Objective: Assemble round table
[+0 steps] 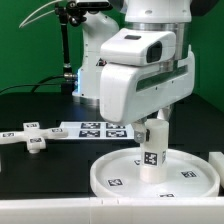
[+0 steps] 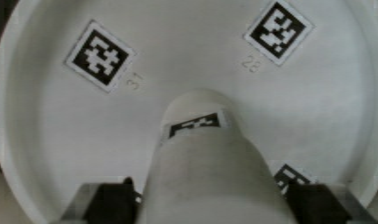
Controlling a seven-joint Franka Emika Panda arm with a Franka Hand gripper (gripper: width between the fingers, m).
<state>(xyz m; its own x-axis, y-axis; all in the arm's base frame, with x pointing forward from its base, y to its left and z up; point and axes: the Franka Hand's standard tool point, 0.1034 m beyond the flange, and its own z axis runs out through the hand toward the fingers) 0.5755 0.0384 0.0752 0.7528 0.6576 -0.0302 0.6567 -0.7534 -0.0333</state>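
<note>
Your gripper (image 1: 153, 124) is clamped on the upper part of the short cylinder leg (image 1: 152, 152), one finger on either side; in the wrist view the dark fingers (image 2: 111, 198) flank the leg (image 2: 212, 150) with no gap visible.

The relation to watch is the leg against the large rimmed round disc (image 1: 112, 181), which lies flat in the lower right of the exterior frame. The leg's long axis is upright, in line with the gripper and about square to the disc's floor. Its lower end sits inside the rim, near the disc's middle. Whether it touches the floor or hangs just above it, you cannot tell from either view.

From the wrist camera the leg points onto bare disc (image 2: 44, 150), between two square tags rather than on one.

The cross-shaped base (image 1: 30, 137) lies well apart at the middle left of the exterior frame, beside the marker board (image 1: 95, 128).
</note>
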